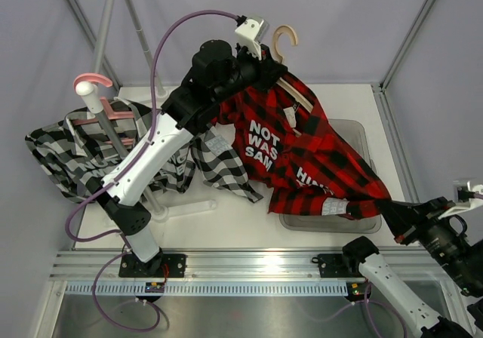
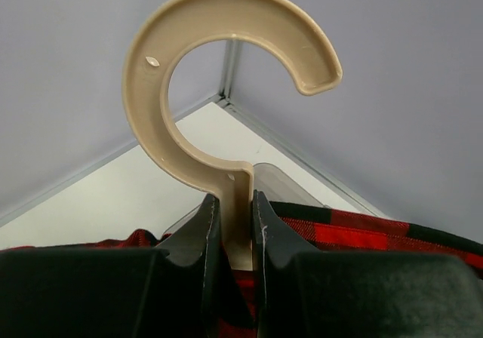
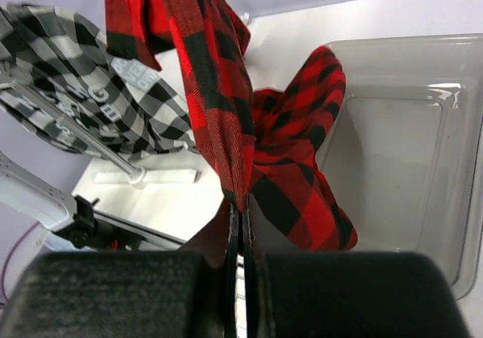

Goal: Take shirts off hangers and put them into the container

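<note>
Two pinches: left gripper [image 2: 235,204] clamps the beige hanger [image 2: 151,89] past the tub [image 1: 356,130], off its far-left corner; right gripper [image 3: 240,219] nips the red shirt [image 1: 321,161], draped over the tub, at its near-right corner

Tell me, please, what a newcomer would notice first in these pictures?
The red-and-black shirt is stretched over the container at centre right: the left gripper clamps its beige hanger at the far end, the right gripper pinches its cloth at the near end. The black-and-white shirt hangs at the left.
</note>
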